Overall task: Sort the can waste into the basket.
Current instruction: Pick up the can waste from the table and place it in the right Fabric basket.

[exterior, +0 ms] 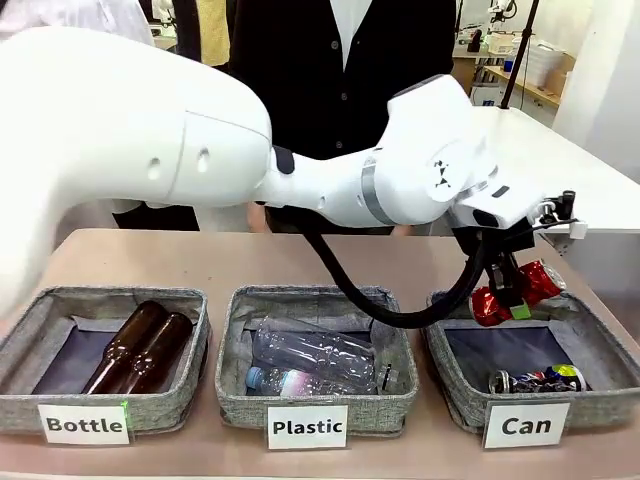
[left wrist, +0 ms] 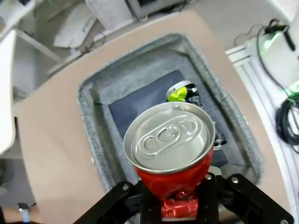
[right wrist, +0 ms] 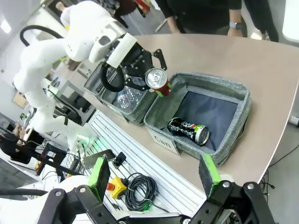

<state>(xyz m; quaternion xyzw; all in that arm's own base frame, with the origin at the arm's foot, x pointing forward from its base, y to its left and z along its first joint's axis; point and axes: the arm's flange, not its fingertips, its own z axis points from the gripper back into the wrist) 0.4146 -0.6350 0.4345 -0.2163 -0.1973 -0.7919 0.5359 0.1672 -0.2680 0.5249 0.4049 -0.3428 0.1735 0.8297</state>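
The red can (exterior: 510, 293) is gripped in the left hand (exterior: 512, 300), which is clamped on its crumpled lower body, and is held above the far left part of the basket labelled "Can" (exterior: 455, 385) (the lid end (left wrist: 169, 137) is seen facing the left wrist camera). The dark printed can (exterior: 535, 380) is lying on its side on the dark lining inside that basket. The right hand (right wrist: 154, 179) is held wide apart with nothing between its green pads (right wrist: 99, 176), off the table's (exterior: 250, 260) near edge. Brown glass bottles (exterior: 140, 347) are lying in the "Bottle" basket (exterior: 110, 385), clear plastic bottles (exterior: 315, 362) in the "Plastic" basket (exterior: 315, 400).
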